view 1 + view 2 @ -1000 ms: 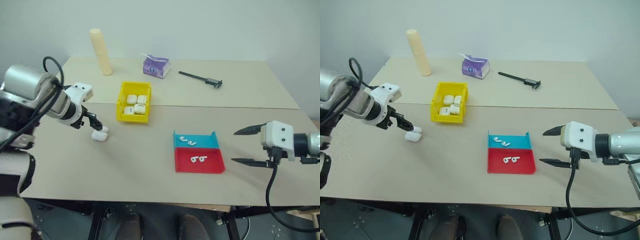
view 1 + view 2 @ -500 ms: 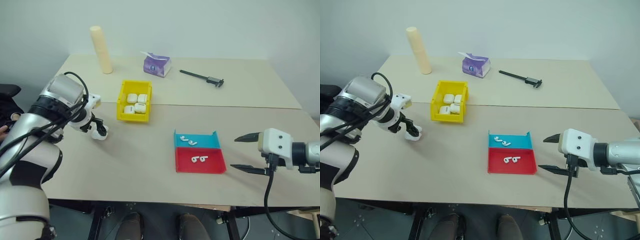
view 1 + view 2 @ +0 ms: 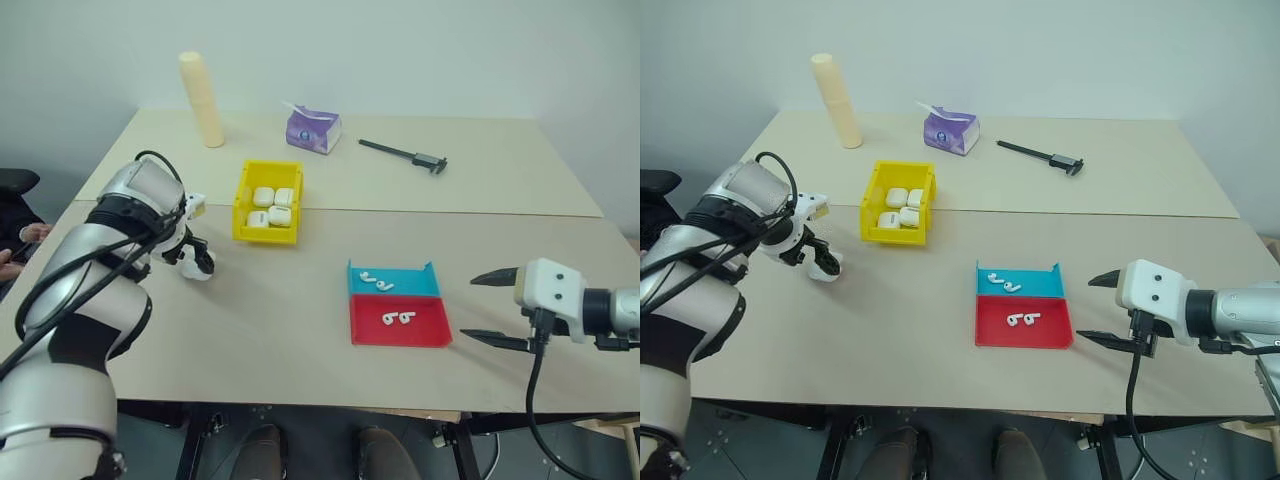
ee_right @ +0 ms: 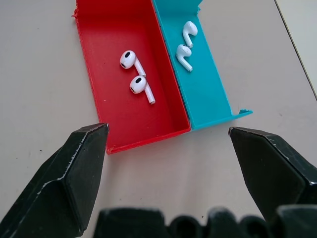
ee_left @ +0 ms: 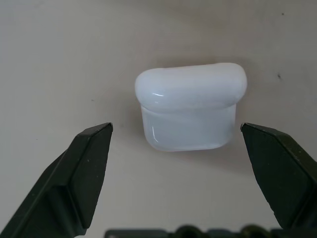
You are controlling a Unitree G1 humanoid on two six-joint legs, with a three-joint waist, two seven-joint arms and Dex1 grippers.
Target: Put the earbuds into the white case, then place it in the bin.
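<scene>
Left gripper [image 5: 176, 144]: left of centre in the head views, pointing steeply down at the table; jaws wide apart, one finger on each side of the case, neither touching it, holding nothing.
Case [image 5: 190, 106]: lid shut, lying on the table between the left fingers, just left of the bin in the head views.
Right gripper [image 4: 168, 144]: lower right of the head views, above the table edge, jaws wide apart, empty; it points toward the trays and its lower fingertip is right beside the red tray in the head views.
Earbuds [image 4: 135, 78]: two lie side by side in the red tray, stems slanting the same way; they are close together, but whether they touch I cannot tell.
Other earbuds [image 4: 185, 42]: two more lie in the teal tray.
Red tray [image 3: 425, 331]: lower centre-right of the head views, touching the teal tray along one long side.
Teal tray [image 3: 415, 285]: just above the red tray in the head views.
Bin [image 3: 242, 205]: upper left of centre, holding four white cases.
Table [image 3: 280, 320]: beige, with a seam running across the middle.
Back of the table: a cream cylinder [image 3: 202, 101] stands upright at upper left; a purple tissue pack [image 3: 313, 131] is right of it; a black caliper [image 3: 405, 156] lies further right.
</scene>
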